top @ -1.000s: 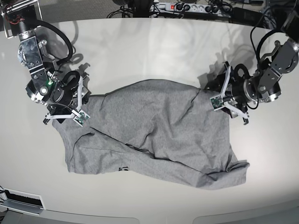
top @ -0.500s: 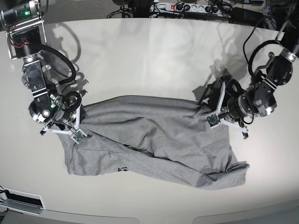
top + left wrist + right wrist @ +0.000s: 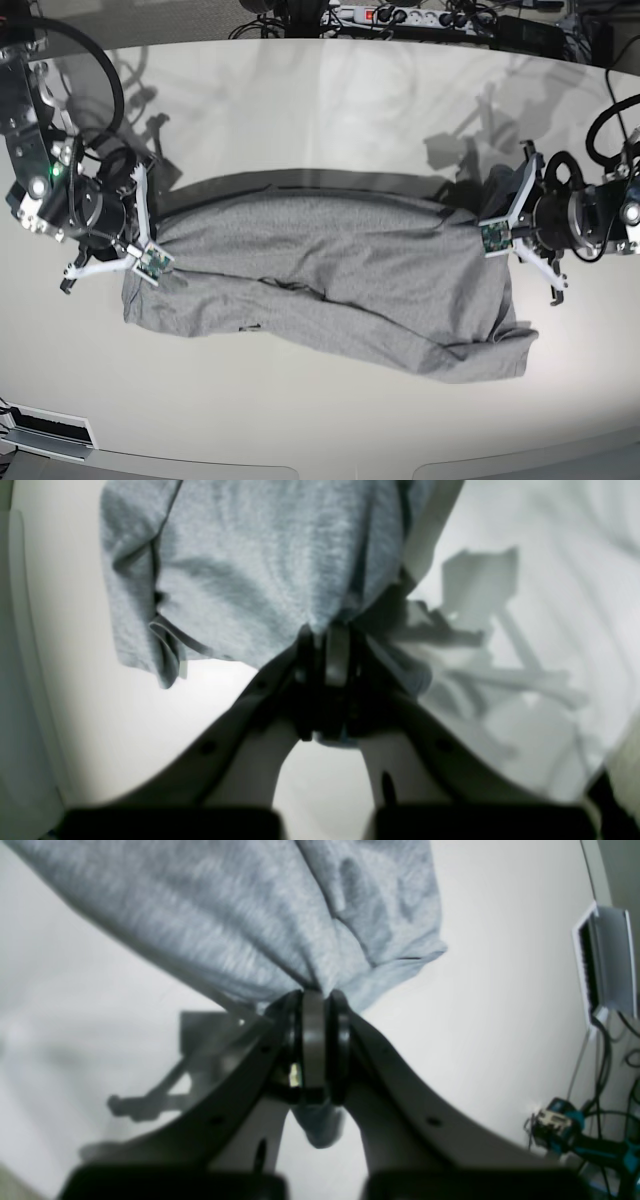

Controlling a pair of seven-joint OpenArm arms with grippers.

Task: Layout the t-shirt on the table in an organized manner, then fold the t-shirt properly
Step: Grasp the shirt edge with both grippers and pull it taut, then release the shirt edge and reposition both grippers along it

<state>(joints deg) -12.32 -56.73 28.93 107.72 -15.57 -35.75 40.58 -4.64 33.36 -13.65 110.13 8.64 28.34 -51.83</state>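
Left hand (image 3: pixel 493 238) at 3 o'clock, right hand (image 3: pixel 152 262) at 9 o'clock: both clamped on t-shirt (image 3: pixel 330 275) edges. You hold shirt spread across worktop (image 3: pixel 330 110) centre, wrinkled; layout unfinished, folding not begun.

From my seat the bench (image 3: pixel 330 110) lies bare behind the t-shirt (image 3: pixel 330 275) and in a wide strip in front of it, so a tool could pass along either side. The shirt stretches across the middle between the left tool (image 3: pixel 492 238) and the right tool (image 3: pixel 152 262), blocking that lane. Cables and a power strip (image 3: pixel 400 15) crowd the far edge.
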